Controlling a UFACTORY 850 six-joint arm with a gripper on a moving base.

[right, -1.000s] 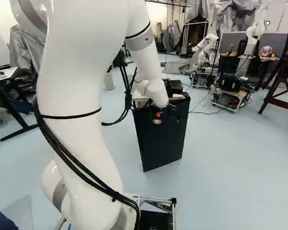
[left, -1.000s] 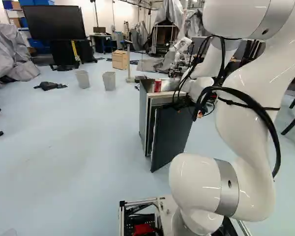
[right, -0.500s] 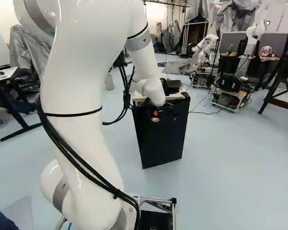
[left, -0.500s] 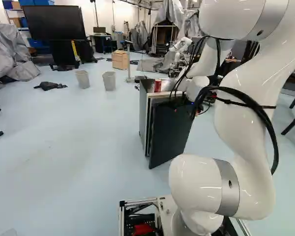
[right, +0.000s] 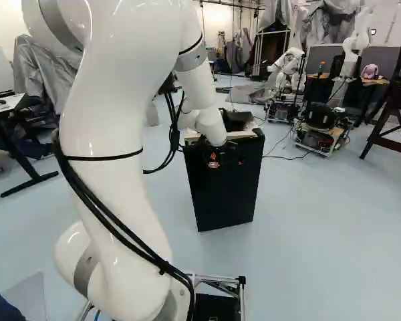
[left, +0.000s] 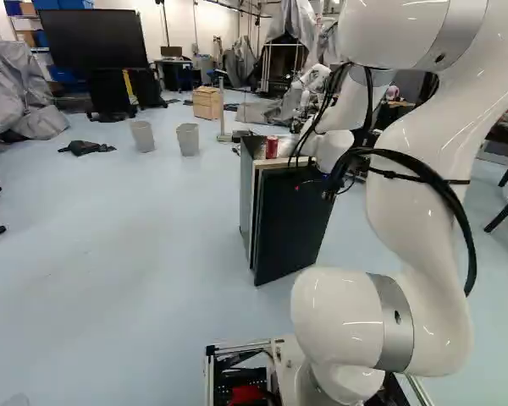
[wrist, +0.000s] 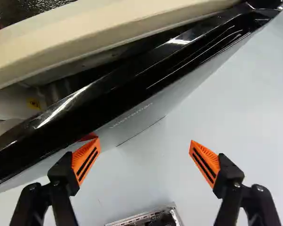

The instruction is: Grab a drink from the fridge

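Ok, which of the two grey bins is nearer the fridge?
The right-hand bin in the left base view; the other bin stands farther from the fridge, beside the dark cloth.

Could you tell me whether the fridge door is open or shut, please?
Ajar: the wrist view shows a gap between the black door and the fridge's pale edge.

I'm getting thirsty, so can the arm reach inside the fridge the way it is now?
Probably not: the fridge door is only slightly ajar, and the open gripper is on its outer side, so the door seems to block the way in.
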